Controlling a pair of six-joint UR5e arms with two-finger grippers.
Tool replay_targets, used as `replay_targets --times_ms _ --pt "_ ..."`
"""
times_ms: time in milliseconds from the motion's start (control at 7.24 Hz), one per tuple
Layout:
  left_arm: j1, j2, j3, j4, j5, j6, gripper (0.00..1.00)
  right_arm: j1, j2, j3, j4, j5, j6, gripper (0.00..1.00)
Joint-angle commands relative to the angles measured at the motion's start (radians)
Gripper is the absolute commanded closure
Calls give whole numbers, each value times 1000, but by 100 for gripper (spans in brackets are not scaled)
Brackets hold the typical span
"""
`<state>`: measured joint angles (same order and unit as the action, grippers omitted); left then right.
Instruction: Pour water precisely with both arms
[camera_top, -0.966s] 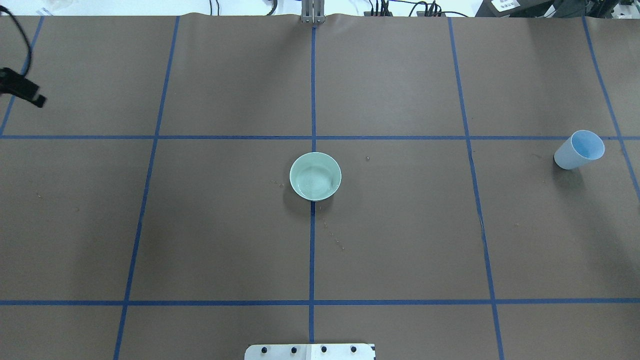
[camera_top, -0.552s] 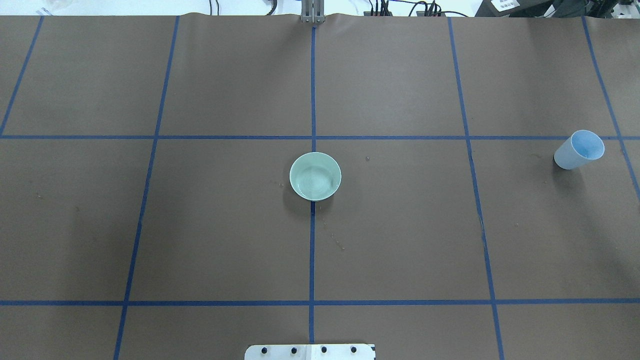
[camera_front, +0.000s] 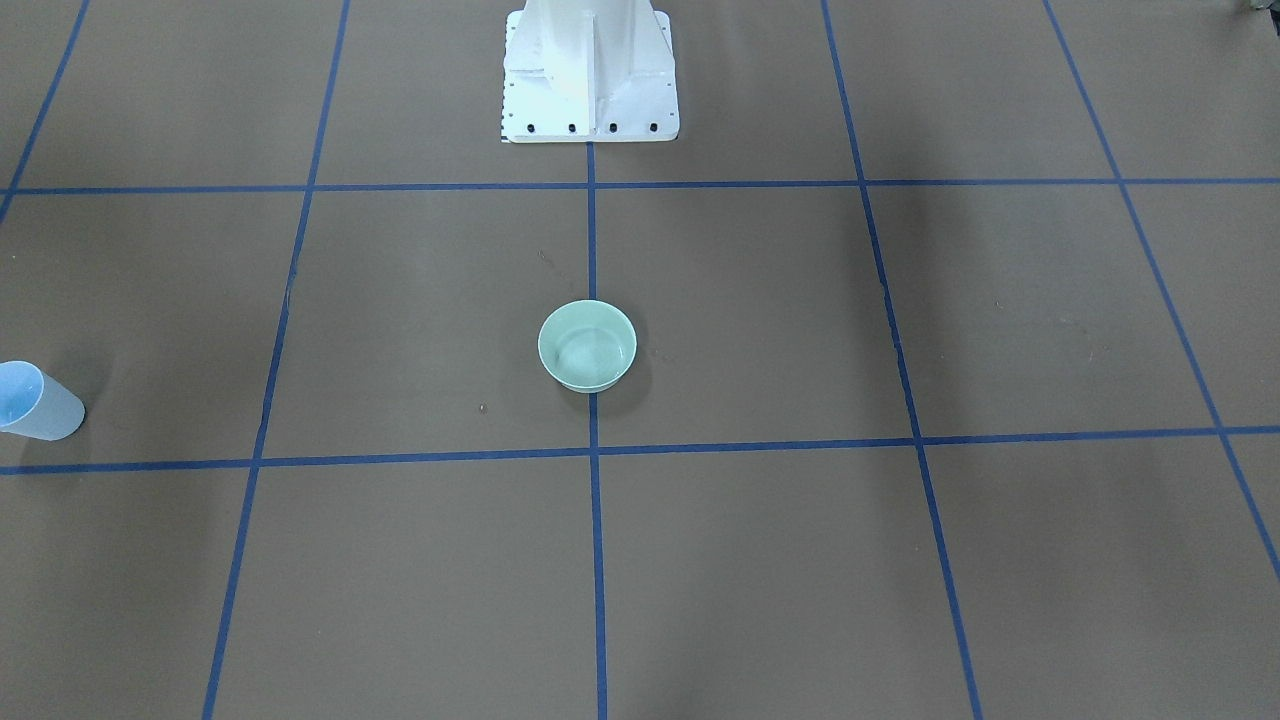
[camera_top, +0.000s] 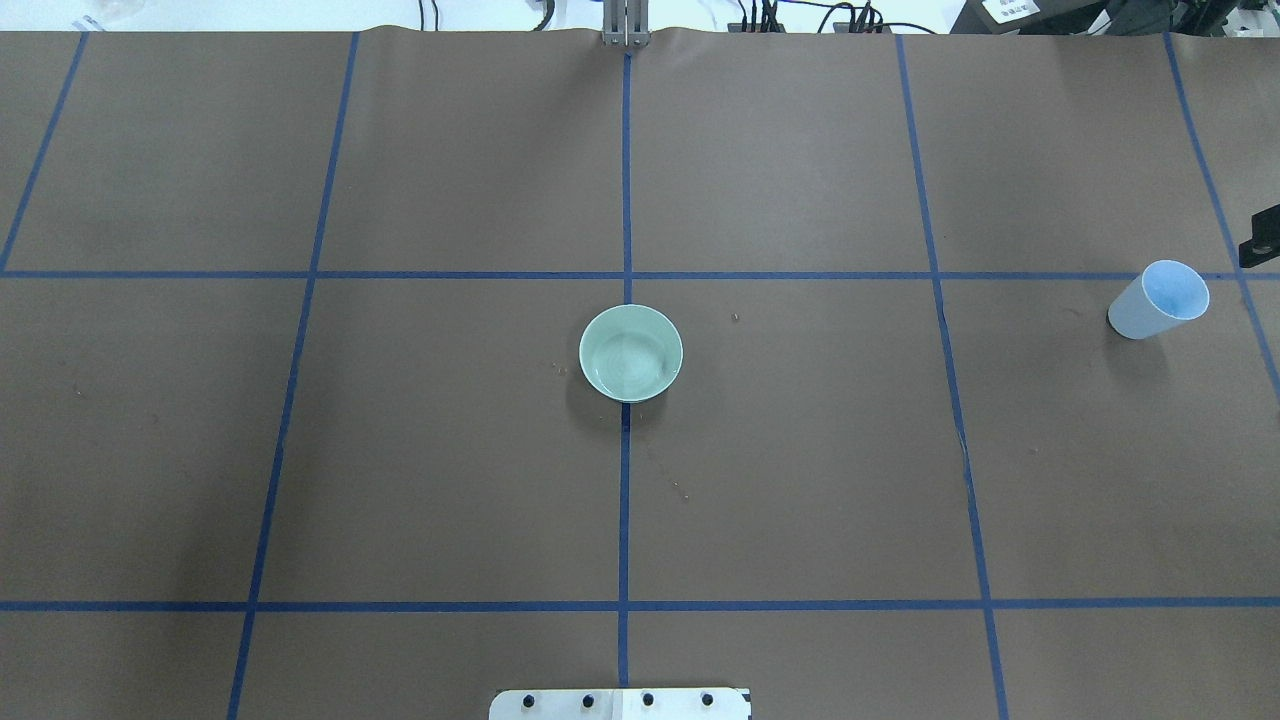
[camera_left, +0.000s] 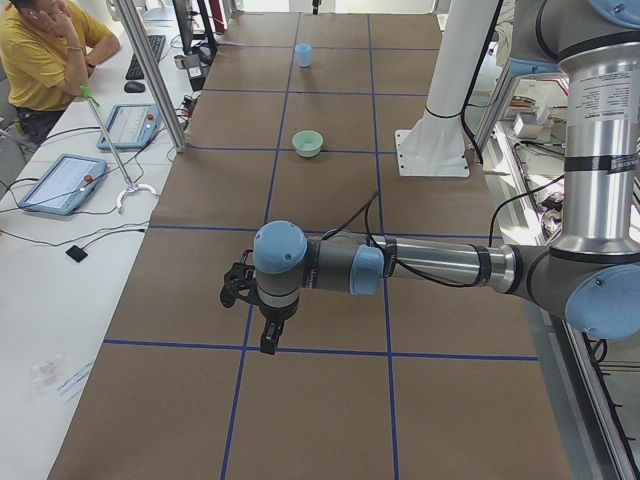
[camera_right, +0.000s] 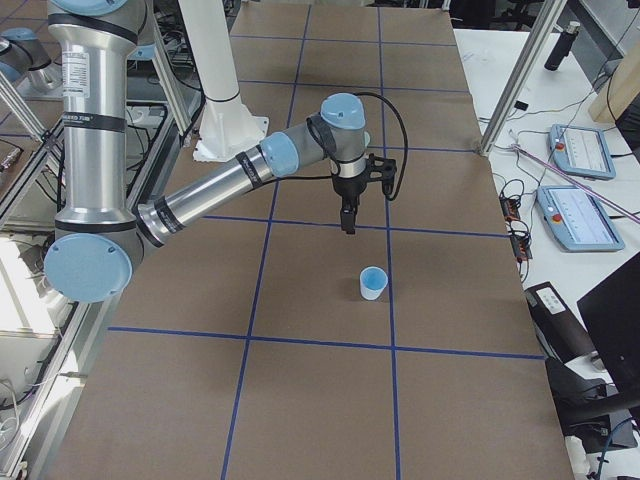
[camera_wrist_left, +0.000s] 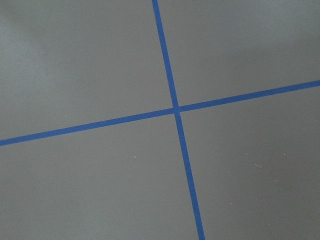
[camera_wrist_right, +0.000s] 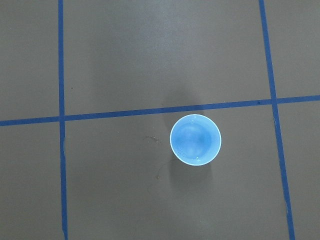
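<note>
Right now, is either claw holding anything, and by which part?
Nothing is held. The cup and the bowl stand free; the left claw and right claw hang clear of both.

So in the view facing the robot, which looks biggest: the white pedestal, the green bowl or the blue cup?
1. Pedestal, by far the largest.
2. Bowl.
3. Cup, a little smaller, but the picture's left edge cuts part of it off, so its place after the bowl is unsure.

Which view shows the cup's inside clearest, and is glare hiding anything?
Right wrist view: sharp, no glare, looking straight into the cup, only faint glints near its rim; overhead view: cup seems to lean, edge perspective; front-facing view: cup cropped at frame edge.
</note>
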<state>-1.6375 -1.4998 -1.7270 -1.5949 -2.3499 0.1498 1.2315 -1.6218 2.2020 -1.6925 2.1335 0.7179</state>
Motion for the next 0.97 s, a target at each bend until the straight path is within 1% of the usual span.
replay_targets --times_ms 0,276,414,552,690,828 --pt "-2 1 -3 0 -3 1 0 -110 0 53 1 -181 249 1" --pt "-2 1 -5 0 -6 1 0 -278 2 61 -1 -417 497 1" --pt "-2 1 -5 0 -6 1 0 -409 3 56 -4 -592 655 2" --pt "-2 1 -5 0 -6 1 0 -509 2 41 -9 -715 773 2" --pt "-2 1 -5 0 -6 1 0 -596 2 -6 -12 -848 893 2" --pt "-2 3 -5 0 -6 -1 0 -653 6 -86 -12 -956 976 2"
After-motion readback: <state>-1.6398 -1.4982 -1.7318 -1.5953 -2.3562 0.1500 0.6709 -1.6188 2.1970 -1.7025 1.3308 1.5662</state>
